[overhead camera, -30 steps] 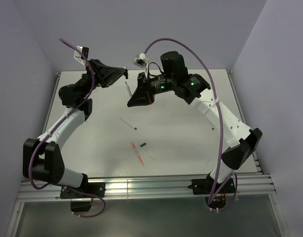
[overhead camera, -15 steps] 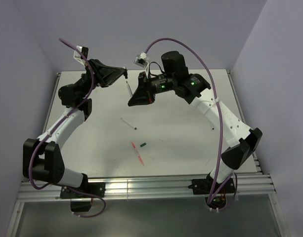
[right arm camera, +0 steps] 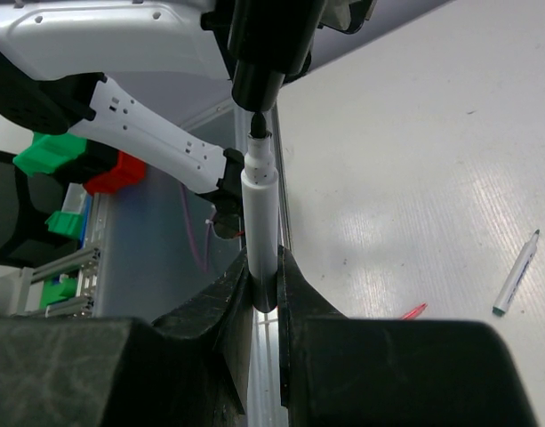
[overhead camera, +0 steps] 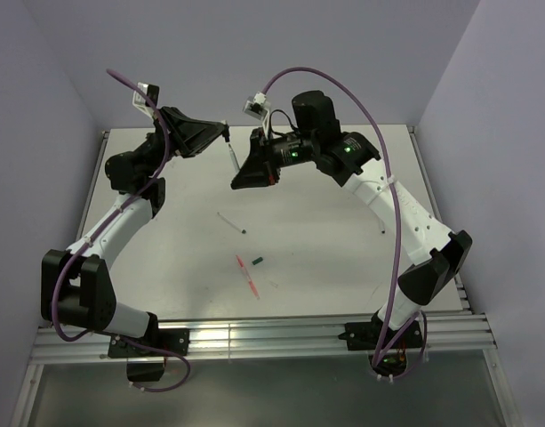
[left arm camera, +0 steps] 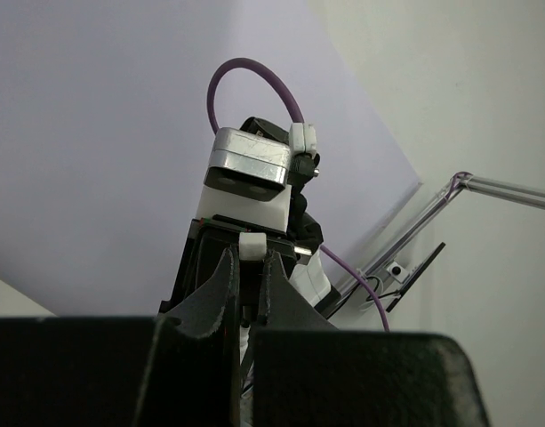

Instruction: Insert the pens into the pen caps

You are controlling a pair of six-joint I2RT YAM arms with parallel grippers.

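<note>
While the dark tip of the pen stands right at the mouth of the black cap, top centre of the right wrist view, the step in hand looks like the push that seats one in the other. The right fingers are clamped on the pen's lower barrel and hold it upright in that view. The left fingers are closed, and the cap appears to be pinched between them, though the left wrist view shows only its white end. Whether tip and rim already touch I cannot tell. To do it well, the pen should travel straight along its own length, slowly, with the cap kept in line. A tilted approach would likely catch the rim or make the thin barrel slip in the grip. Both grips should stay firm until the cap is fully on. On the surface, mid-frame in the top view, lie a grey pen, a red pen and a green cap, none capped yet. Against a second ago, little differs: the right arm's wrist and cable sit a touch further right, and everything else is unmoved.
</note>
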